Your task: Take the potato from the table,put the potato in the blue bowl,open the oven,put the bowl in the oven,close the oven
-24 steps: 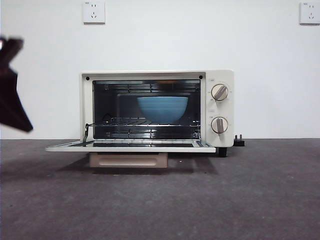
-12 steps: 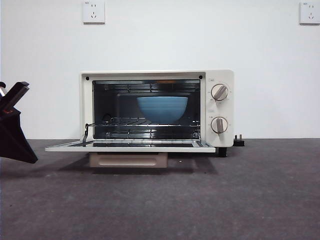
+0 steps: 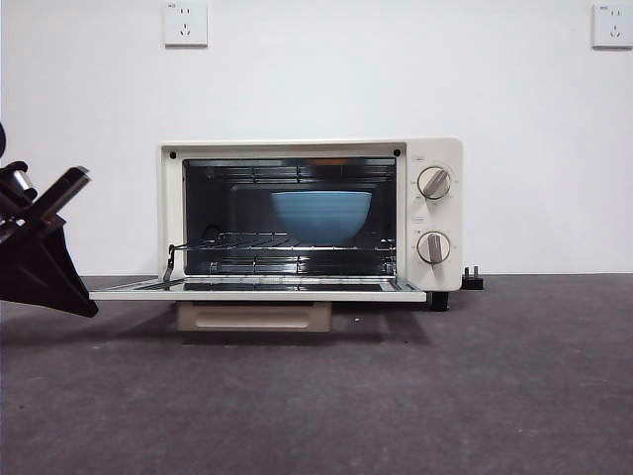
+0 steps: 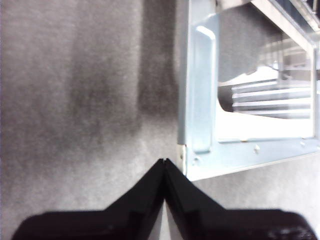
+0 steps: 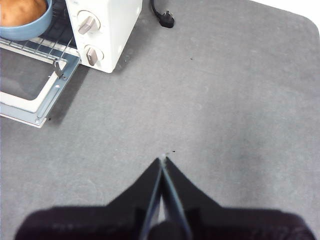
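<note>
Table (image 3: 514,396) surface, dark grey with a speckled matte grain, runs flat across the whole width and lies bare in front of and to the sides of the oven (image 3: 312,213), leaving broad room there. The oven is a boxy cream-white shell with rounded corners standing near the white wall, its long axis running side to side and its mouth facing the front camera. Its door (image 3: 257,292) is dropped flat and level, a pale metal frame around dark glass jutting out over the table, with the beige bar handle (image 3: 254,317) hanging beneath its front edge. Inside, on the thin wire rack (image 3: 287,240), sits the blue bowl (image 3: 321,215), round, matte and faintly ridged, upright with its rim level, set toward the right of the cavity. In the right wrist view the potato (image 5: 20,11), smooth and orange-brown, lies inside that bowl. Two round knobs (image 3: 434,183) sit one above the other on the right panel, and a black plug (image 3: 473,278) lies on the table just beside the oven's right foot. The left gripper (image 4: 164,162) hangs low just off the door's outer left corner, jaws pressed together on nothing. The right gripper (image 5: 163,161) hovers over bare table well to the oven's right, jaws likewise closed and empty.
</note>
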{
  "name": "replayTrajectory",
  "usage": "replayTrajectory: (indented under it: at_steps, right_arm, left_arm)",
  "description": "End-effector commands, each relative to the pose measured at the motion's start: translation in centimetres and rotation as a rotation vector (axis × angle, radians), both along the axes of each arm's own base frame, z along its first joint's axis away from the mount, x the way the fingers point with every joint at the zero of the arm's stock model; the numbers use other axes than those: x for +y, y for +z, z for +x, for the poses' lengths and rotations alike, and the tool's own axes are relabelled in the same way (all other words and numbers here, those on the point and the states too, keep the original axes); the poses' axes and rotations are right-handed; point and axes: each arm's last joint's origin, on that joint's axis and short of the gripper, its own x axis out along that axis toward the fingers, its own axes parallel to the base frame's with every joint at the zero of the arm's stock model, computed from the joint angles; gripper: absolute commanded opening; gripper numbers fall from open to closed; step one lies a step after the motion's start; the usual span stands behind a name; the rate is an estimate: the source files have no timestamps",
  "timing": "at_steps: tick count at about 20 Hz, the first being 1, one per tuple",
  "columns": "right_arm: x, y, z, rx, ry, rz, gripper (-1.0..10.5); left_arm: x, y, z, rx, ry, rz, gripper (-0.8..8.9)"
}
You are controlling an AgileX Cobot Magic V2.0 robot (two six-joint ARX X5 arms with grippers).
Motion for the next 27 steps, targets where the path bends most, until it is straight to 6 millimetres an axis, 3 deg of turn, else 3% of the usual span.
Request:
replayTrajectory:
  at_steps: [1, 17, 22, 27]
  right_arm:
    - [0.0, -0.1, 0.0, -0.005, -0.006, 0.014, 0.0]
    - [0.2, -0.3, -0.2, 0.029, 0.018, 0.083, 0.0]
    - [0.2, -0.4, -0.3, 0.05, 0.017, 0.079, 0.0]
    - [0.1, -0.3, -0.6, 0.041, 0.017, 0.081, 0.0]
  left_arm:
    - [-0.5, -0.5, 0.1, 0.022, 0.008, 0.014, -0.08]
    - [-1.3, 0.9, 1.3, -0.025, 0.008, -0.172, -0.08]
    - [-1.4, 3.9, 3.3, -0.096, 0.012, -0.207, -0.07]
    - [-1.4, 8.1, 5.5, -0.2, 0.038, -0.227, -0.08]
